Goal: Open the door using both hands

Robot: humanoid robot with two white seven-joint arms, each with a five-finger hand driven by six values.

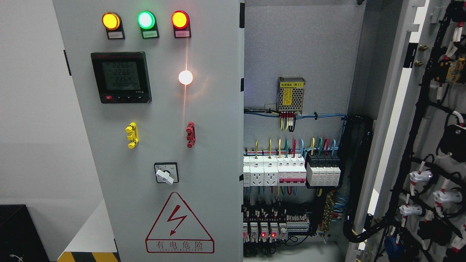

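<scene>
Standing shut at the left, the cabinet's left door (153, 145) is showing three lit lamps (145, 20), a meter (121, 77) and a warning triangle (179, 223). Beside it the interior (291, 174) is lying exposed, wiring and breakers showing, while the right door (422, 145) is hanging swung wide open at the far right (neither robot hand is showing, so I cannot tell how the fingers are set).

i see the cabinet's left door (145, 145) closed, its yellow, green and red lamps (145, 20) lit above a digital meter (121, 77), a rotary switch (166, 173) and a red warning triangle (179, 225). the right door (429, 145) stands swung wide, showing breakers (291, 171) and wiring inside. neither hand shows.
</scene>
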